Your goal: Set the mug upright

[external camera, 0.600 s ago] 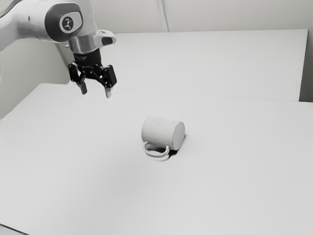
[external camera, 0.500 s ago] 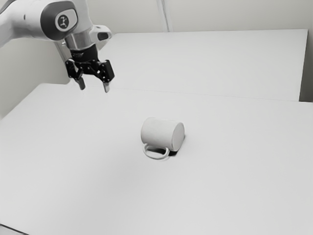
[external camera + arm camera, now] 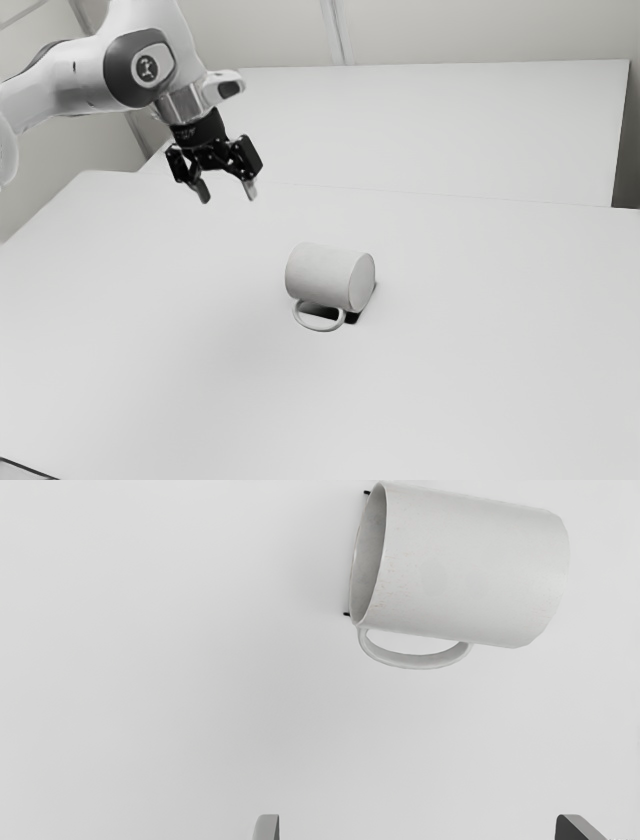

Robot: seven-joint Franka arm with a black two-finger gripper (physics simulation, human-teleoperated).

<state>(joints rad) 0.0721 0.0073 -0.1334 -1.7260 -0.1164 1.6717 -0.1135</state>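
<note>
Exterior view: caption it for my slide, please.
White mug lying on its side on the table, open tool clear of it.

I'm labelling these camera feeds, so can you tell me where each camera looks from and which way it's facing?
Exterior view: at the side of the arm, looking down across the table toward the tipped mug; the arm and its open gripper show.
Wrist view: mounted by the gripper, facing down at the table and mug; two fingertips show, well apart.
Shared: the mug on its side with its handle, the table and the gripper's fingertips.
</note>
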